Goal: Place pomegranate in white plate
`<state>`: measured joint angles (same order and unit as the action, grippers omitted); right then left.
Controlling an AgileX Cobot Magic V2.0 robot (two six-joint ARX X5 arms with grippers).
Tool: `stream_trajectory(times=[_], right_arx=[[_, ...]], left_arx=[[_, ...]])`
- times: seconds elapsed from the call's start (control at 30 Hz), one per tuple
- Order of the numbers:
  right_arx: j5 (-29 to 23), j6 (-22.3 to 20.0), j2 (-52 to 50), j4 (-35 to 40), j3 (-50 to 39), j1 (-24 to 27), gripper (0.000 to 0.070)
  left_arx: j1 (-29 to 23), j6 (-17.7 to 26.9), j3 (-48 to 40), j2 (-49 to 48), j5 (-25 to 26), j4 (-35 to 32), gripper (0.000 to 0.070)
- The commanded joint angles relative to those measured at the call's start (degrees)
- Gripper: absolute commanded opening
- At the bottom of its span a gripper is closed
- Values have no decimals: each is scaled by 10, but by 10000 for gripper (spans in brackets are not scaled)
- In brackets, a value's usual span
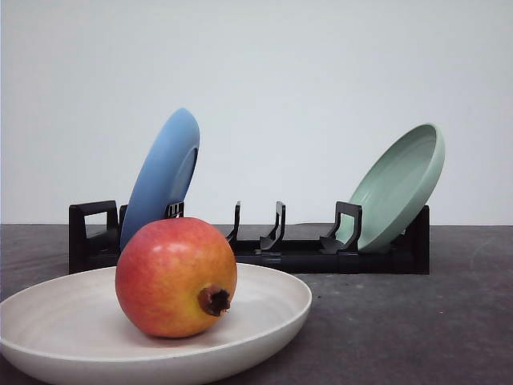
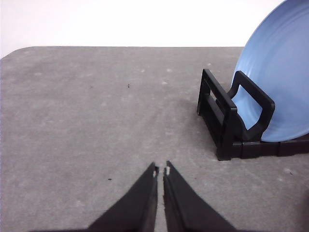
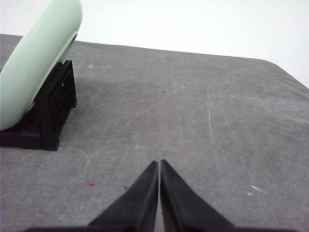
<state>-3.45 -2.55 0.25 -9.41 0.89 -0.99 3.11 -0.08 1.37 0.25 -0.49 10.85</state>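
Note:
The pomegranate (image 1: 176, 277), red-orange with a yellowish underside and a dark brown crown stub facing the camera, rests inside the white plate (image 1: 264, 317) at the front left of the table. No gripper touches it. My left gripper (image 2: 161, 170) is shut with nothing between its fingers, hovering over bare grey table beside the rack's blue-plate end. Over bare table past the rack's green-plate end, my right gripper (image 3: 159, 163) is also shut and holds nothing.
Behind the white plate stands a black dish rack (image 1: 272, 249). A blue plate (image 1: 160, 176) leans in its left end and a pale green plate (image 1: 398, 186) in its right end. The same rack (image 2: 227, 121) and blue plate (image 2: 280, 72) lie close to my left gripper.

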Motion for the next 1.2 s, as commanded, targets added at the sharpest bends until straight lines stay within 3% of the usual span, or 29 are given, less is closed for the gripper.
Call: stream_trajectory(times=[0.0,1.17], right_arx=[[0,6,0,4,-2,1,0],[0,6,0,4,-2,1,0]], left_arx=[[-1,-5,-7,-1,-1,0,0],[-1,-4,-7,-1,-1,0,0]])
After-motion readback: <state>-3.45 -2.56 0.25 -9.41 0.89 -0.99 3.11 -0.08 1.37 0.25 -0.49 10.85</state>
